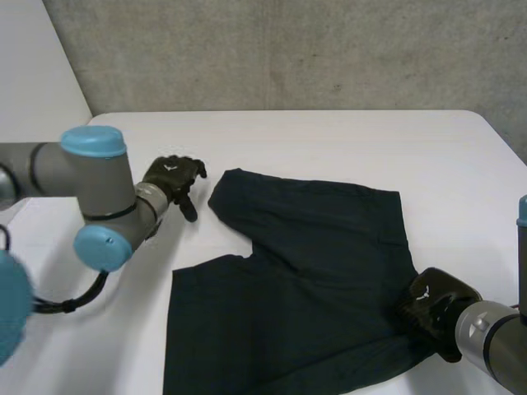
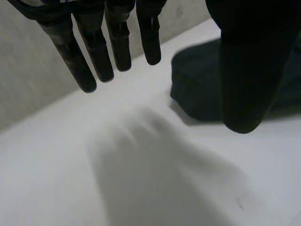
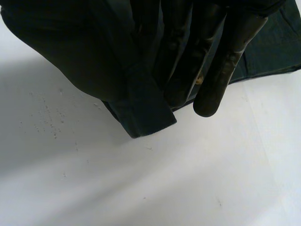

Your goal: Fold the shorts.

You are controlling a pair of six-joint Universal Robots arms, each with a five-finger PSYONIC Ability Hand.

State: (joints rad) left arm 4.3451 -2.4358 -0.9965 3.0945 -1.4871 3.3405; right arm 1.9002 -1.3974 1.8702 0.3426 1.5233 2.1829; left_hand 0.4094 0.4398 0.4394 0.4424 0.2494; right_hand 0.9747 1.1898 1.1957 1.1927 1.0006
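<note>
shorts spread on table, between my hands | my left hand just beside their far leg end, not touching, fingers straight, spread, holding nothing | my right hand at their right edge, fingers and thumb pinching a cloth corner
</note>
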